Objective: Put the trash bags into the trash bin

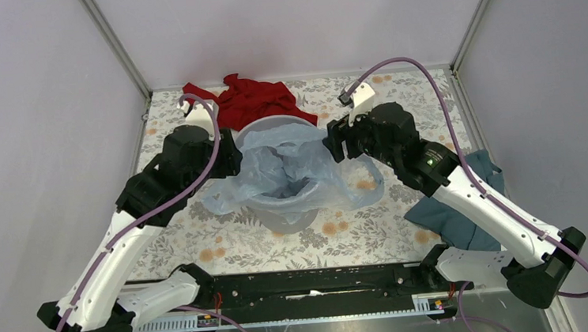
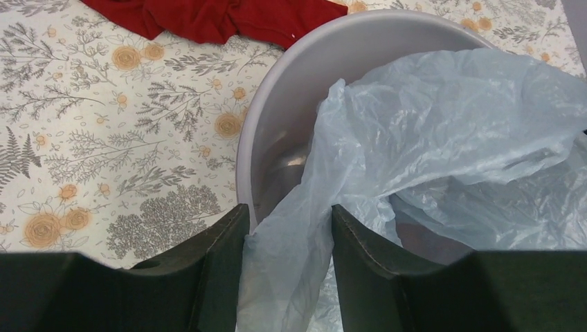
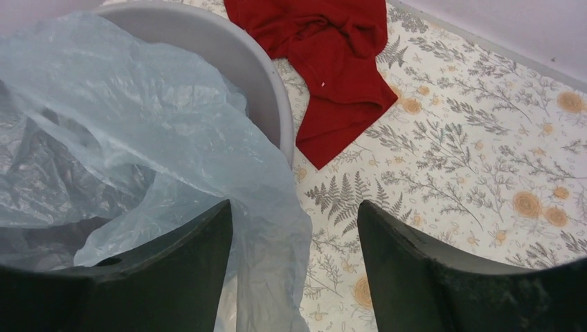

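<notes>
Flanking the trash bin (image 2: 311, 62), the left gripper (image 2: 287, 216) has a fold of the trash bag (image 1: 290, 162) between its fingers; I cannot tell whether it is pinched. The right gripper (image 3: 294, 211) stands released beside the film. The bag drapes into and over the bin, and a red cloth (image 1: 250, 102) lies beyond.

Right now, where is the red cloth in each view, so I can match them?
Top external: the red cloth lies at top centre, behind the trash bin.
Left wrist: along the top edge, left of centre, beyond the rim.
Right wrist: top centre, right of the rim.
Shared landmark: the bin's grey rim under the pale blue trash bag.
</notes>
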`<state>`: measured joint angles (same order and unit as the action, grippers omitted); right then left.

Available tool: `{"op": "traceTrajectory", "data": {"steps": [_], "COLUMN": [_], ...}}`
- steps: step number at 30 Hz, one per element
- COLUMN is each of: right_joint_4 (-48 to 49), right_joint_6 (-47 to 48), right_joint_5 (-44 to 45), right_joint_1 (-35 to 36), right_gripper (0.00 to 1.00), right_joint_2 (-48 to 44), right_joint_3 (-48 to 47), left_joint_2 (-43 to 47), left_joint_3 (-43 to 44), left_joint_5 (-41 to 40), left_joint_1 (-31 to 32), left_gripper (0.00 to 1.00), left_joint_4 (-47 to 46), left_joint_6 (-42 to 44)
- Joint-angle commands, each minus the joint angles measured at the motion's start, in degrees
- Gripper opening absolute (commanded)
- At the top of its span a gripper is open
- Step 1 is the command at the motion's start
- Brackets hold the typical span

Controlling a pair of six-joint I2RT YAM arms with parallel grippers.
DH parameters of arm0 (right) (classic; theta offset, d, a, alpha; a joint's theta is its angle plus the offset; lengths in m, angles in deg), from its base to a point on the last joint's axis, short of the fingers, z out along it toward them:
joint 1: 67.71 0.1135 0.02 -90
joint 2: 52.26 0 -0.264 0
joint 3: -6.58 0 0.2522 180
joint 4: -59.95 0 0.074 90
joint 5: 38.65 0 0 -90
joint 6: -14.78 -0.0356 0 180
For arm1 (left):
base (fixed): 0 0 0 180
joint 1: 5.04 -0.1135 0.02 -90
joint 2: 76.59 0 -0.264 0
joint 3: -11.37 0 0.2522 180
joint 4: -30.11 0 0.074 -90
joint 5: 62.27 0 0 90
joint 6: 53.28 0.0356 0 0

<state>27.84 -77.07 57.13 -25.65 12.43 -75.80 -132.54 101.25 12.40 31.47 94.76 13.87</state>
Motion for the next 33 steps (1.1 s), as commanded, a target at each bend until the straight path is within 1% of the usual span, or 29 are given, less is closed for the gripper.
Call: {"op": "traceTrajectory", "data": {"steps": [1,3,5,9,11,14,16,17,20,22,23,26,33], "right_joint_4": [4.24,6.26,7.45,9.24,10.3,12.27,12.88,13.14,13.82,14.26,14.49,14.97,16.09], "right_joint_6": [0.13,-0.66,-1.35,-2.63,-3.26,-4.39,-5.03,-5.3,-5.9,-6.26,-6.52,-7.15,-8.17], "right_joint_5": [-2.11,-2.32,-4.13,-8.31,-9.69,-11.75,-12.99,-13.41,-14.15,-14.64,-15.0,-15.53,-13.43], "right_joint_1": [-1.5,-2.43,-3.56,-5.71,-6.8,-8.39,-9.34,-9.62,-9.98,-9.99,-10.04,-10.07,-10.2], "right_gripper": [0.61,0.42,0.3,0.18,0.13,0.1,0.07,0.06,0.05,0.05,0.05,0.09,0.1], "right_joint_2": [0.35,1.16,2.47,5.9,7.56,9.93,11.57,12.2,13.5,14.04,14.31,15.33,19.36], "right_joint_3": [-2.98,-2.59,-2.76,-3.8,-4.19,-4.39,-4.86,-4.96,-5.35,-5.66,-5.91,-6.7,-8.51], "left_joint_2": [-1.29,-2.25,-3.33,-6.18,-7.54,-8.95,-9.29,-9.31,-9.59,-10.06,-10.25,-10.69,-13.43], "left_joint_3": [2.22,2.47,2.9,4.36,4.78,5.04,4.93,4.75,4.01,4.04,4.0,3.33,-0.34], "left_joint_5": [-3.21,-4.84,-6.6,-8.37,-9.15,-10.15,-10.23,-10.18,-9.56,-8.82,-8.26,-6.26,1.59], "left_joint_1": [-0.21,-0.21,-0.26,-0.67,-1.1,-2.23,-3.12,-3.64,-5.42,-6.84,-7.53,-10.25,-17.64], "left_gripper": [0.48,0.45,0.42,0.38,0.37,0.41,0.42,0.4,0.32,0.27,0.26,0.25,0.26], "left_joint_4": [-3.91,-4.21,-4.58,-5.12,-5.47,-5.96,-6.5,-6.79,-7.92,-8.23,-8.57,-10.11,-14.71], "left_joint_6": [1.44,1.57,1.66,2.14,2.44,2.76,3.05,3.14,3.51,3.47,3.43,3.31,1.87]}}
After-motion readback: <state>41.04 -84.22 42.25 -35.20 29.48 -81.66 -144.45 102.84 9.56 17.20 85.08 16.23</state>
